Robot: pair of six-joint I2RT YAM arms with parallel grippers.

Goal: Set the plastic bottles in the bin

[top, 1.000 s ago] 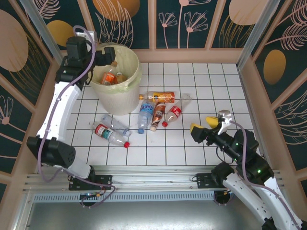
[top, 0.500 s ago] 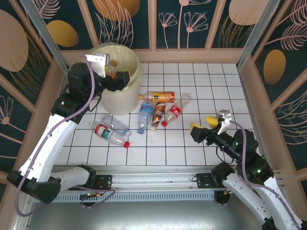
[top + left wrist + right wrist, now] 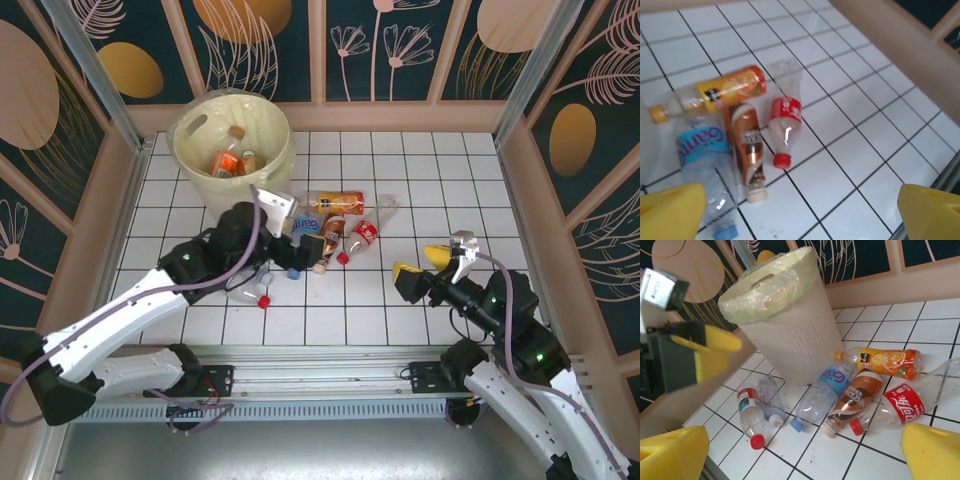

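The left gripper [image 3: 288, 248] hangs over the heap of bottles [image 3: 335, 228], which lies at 4 o'clock from the bin [image 3: 215, 190]. Its fingers are spread wide and empty. In its wrist view the brown bottle [image 3: 747, 147] lies just ahead at 11 o'clock, long axis from 12 to 6, cap nearest, so the fingers would close across it. The right gripper [image 3: 420, 268], also spread and empty, stands well apart at 3 o'clock of the heap. I judge the left arm is the nearer.

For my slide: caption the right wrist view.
Open jaws frame scattered bottles lying beside the lined bin.
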